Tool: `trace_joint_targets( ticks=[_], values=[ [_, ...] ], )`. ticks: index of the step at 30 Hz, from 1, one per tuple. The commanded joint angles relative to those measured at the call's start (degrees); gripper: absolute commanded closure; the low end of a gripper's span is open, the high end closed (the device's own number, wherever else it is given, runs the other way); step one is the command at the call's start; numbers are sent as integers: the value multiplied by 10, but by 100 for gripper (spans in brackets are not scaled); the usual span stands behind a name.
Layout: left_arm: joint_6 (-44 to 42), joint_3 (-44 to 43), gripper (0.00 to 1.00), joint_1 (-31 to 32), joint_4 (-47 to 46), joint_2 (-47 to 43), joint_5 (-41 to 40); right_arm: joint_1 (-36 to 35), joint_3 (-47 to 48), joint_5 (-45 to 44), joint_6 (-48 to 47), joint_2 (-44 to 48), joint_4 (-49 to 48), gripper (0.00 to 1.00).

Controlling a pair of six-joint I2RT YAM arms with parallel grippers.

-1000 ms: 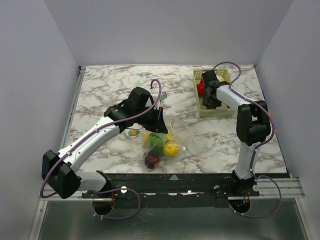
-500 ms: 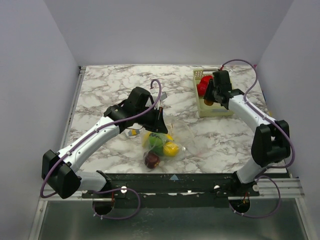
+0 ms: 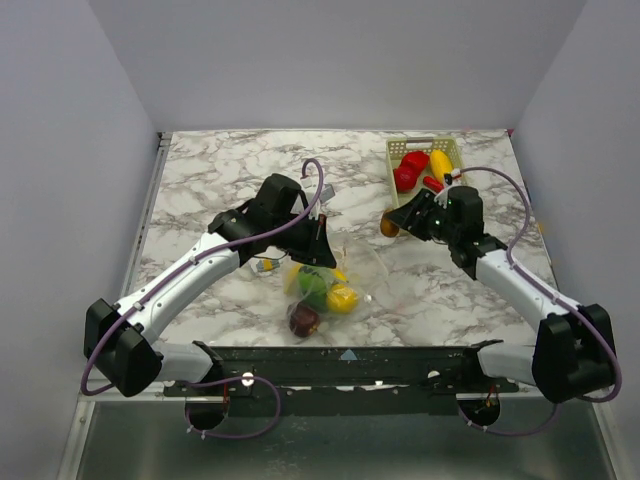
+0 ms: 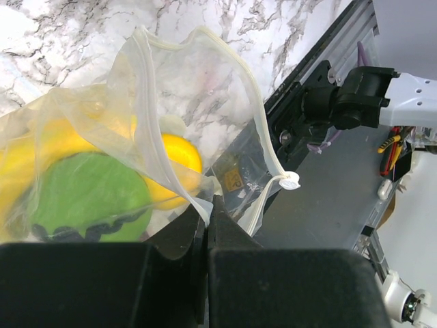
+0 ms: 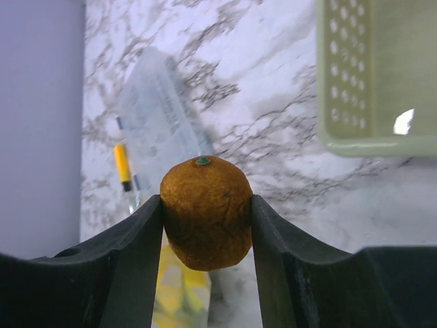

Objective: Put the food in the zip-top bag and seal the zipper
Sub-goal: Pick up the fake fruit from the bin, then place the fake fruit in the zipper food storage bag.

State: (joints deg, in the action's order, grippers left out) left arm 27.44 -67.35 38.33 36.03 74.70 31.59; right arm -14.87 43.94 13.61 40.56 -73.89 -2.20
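The clear zip-top bag (image 3: 335, 285) lies near the table's front middle, holding a green fruit (image 3: 312, 289), a yellow one (image 3: 343, 297) and a dark maroon one (image 3: 303, 320). My left gripper (image 3: 318, 250) is shut on the bag's mouth edge (image 4: 198, 205); the zipper strip (image 4: 263, 154) curves around the open mouth. My right gripper (image 3: 397, 223) is shut on an orange toy fruit (image 5: 206, 212), held above the marble right of the bag. Red (image 3: 407, 172) and yellow (image 3: 440, 162) food lies in the basket.
A pale green mesh basket (image 3: 394, 160) stands at the back right. A flat printed packet (image 5: 160, 109) and a yellow-capped item (image 5: 123, 167) lie on the marble beyond the bag. The table's front rail (image 4: 328, 102) runs close to the bag.
My right arm has lifted out of the basket and swung left and forward, carrying the orange fruit toward the bag. My left arm and the bag have stayed put.
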Motion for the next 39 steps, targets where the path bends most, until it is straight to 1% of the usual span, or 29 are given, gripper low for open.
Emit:
trace_joint_targets(
  ticks=[1, 3, 7, 13, 18, 23, 25, 29, 33, 38, 39],
  values=[
    [-3, 1, 100, -2, -13, 2, 22, 3, -45, 109, 80, 71, -95, 95],
    [-3, 0, 100, -2, -12, 2, 23, 3, -61, 115, 87, 107, -87, 96],
    [-3, -1, 100, -2, -12, 1, 26, 3, -67, 123, 85, 170, -40, 96],
    [-2, -1, 100, -3, -12, 6, 29, -14, -94, 198, 115, 209, -66, 96],
    [-2, -1, 100, -4, -12, 7, 27, -86, -76, 193, 85, 199, -28, 96],
    [-3, -2, 100, -6, -12, 5, 23, -215, -48, 104, 56, 158, 11, 96],
    [-4, -1, 100, -6, -12, 3, 22, -241, -47, 84, 55, 145, 14, 96],
    [-4, 0, 100, -6, -13, 1, 23, -259, -55, 80, 62, 124, 3, 95],
    [-3, 1, 100, -6, -14, -2, 24, -270, -57, 101, 65, 105, -6, 91],
    [-3, 1, 100, -6, -14, -6, 24, -271, -64, 111, 66, 94, -3, 76],
    [-3, 2, 100, -6, -14, -7, 23, -271, -64, 113, 65, 91, -4, 71]
  ],
)
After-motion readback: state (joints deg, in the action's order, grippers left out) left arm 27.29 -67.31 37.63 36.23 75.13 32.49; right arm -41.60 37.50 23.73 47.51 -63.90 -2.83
